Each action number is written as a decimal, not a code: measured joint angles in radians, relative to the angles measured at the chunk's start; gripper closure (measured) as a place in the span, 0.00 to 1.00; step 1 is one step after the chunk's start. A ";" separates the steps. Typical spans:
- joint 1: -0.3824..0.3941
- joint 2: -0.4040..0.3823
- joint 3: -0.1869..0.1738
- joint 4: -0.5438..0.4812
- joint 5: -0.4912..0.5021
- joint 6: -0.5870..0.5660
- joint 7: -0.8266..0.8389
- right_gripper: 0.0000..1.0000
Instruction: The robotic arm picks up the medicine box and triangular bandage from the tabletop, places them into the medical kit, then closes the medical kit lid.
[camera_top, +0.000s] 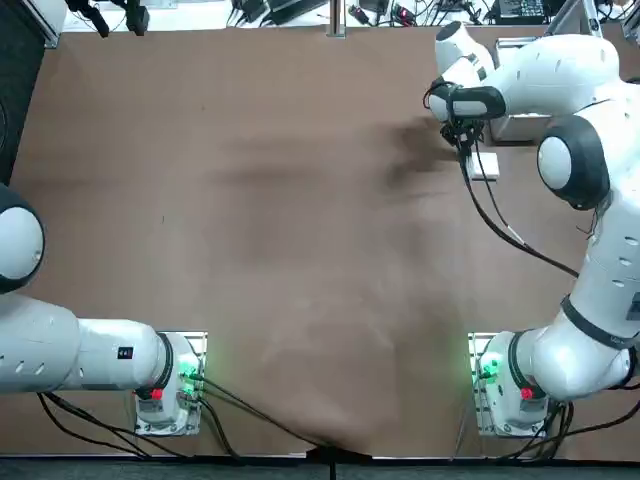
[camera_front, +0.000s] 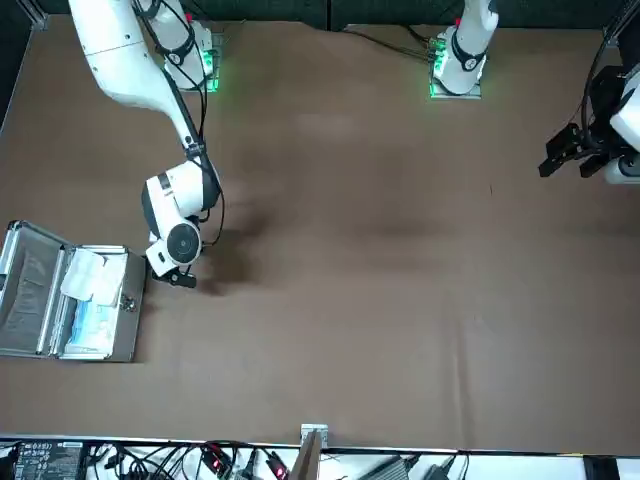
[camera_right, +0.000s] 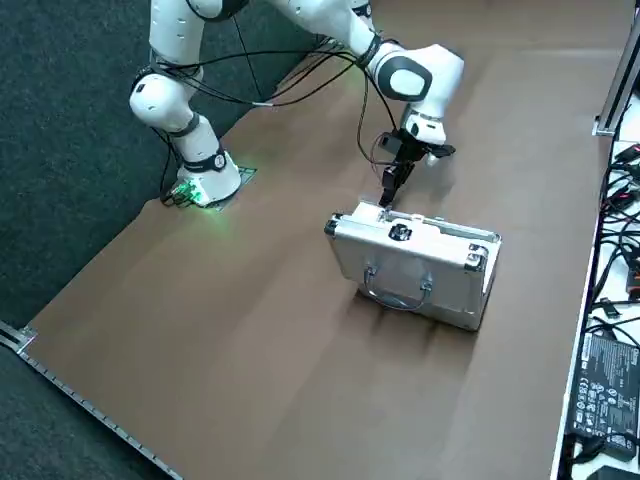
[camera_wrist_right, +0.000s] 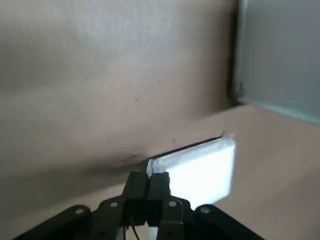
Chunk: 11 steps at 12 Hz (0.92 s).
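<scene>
Two halves on the medical kit (camera_front: 118, 325): silver case on the tabletop (camera_top: 250, 220), far side from the arm bases, spread open in the front view.
Kit lid: medical kit lid (camera_front: 27, 290) swung open, grey inner face showing, on the robot's right of the body.
Kit contents: white packet (camera_front: 88, 272), looks like the triangular bandage, in the body; light blue item (camera_front: 92, 325) showing beside it. Can't tell what the blue one is.
Medicine box: white squarish medicine box (camera_wrist_right: 200, 172), outside the kit, on the tabletop, near the case. Top view puts it just beside the gripper.
Right gripper: right gripper (camera_wrist_right: 148, 175) low over the tabletop, close to the kit, wrist above it.
Claw: fingers together, pointing at the box's near edge. Nothing gripped between them. Can't tell if the tips touch the box.
Arm: robotic arm (camera_top: 590, 180) reaches out and bends inward; loose black cables (camera_top: 505, 232) trail along it.
</scene>
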 joint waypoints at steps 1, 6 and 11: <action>0.000 -0.007 0.000 0.018 0.000 -0.017 0.000 0.99; 0.000 -0.077 0.003 0.180 0.003 -0.188 0.000 0.99; -0.033 -0.138 -0.011 0.304 0.023 -0.232 -0.001 0.99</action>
